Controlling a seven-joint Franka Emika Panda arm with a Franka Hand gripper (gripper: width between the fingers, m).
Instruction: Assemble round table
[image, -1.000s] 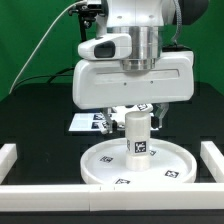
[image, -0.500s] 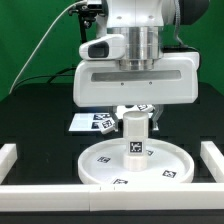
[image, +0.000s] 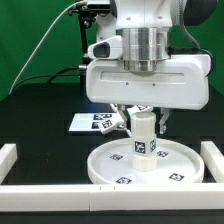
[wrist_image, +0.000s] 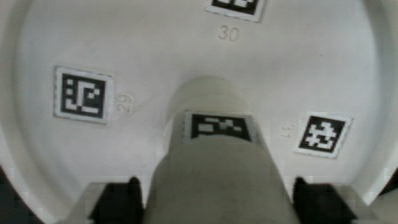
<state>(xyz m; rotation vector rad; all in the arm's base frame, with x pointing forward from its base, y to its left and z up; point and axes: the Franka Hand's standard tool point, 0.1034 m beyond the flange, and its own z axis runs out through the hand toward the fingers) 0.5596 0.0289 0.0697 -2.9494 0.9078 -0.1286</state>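
Observation:
The large white round disc (image: 150, 165) lies flat on the black table, tags on its face. The short cylindrical leg (image: 145, 140) stands upright at its centre hub. My gripper (image: 144, 120) comes down over the leg, its fingers on both sides of the leg's upper part, shut on it. In the wrist view the leg (wrist_image: 222, 165) runs between the two black fingertips (wrist_image: 121, 200), with the disc (wrist_image: 107, 150) behind it. A white tagged part, apparently the cross-shaped base (image: 146, 107), lies behind the leg, mostly hidden by my hand.
The marker board (image: 90, 122) lies behind the disc toward the exterior view's left. White border rails run along the left (image: 8, 155), front (image: 100, 196) and right (image: 213, 155). A green backdrop stands behind the table.
My hand, the leg and the disc under it have all shifted toward the exterior view's right. The leg stays upright between my fingers.

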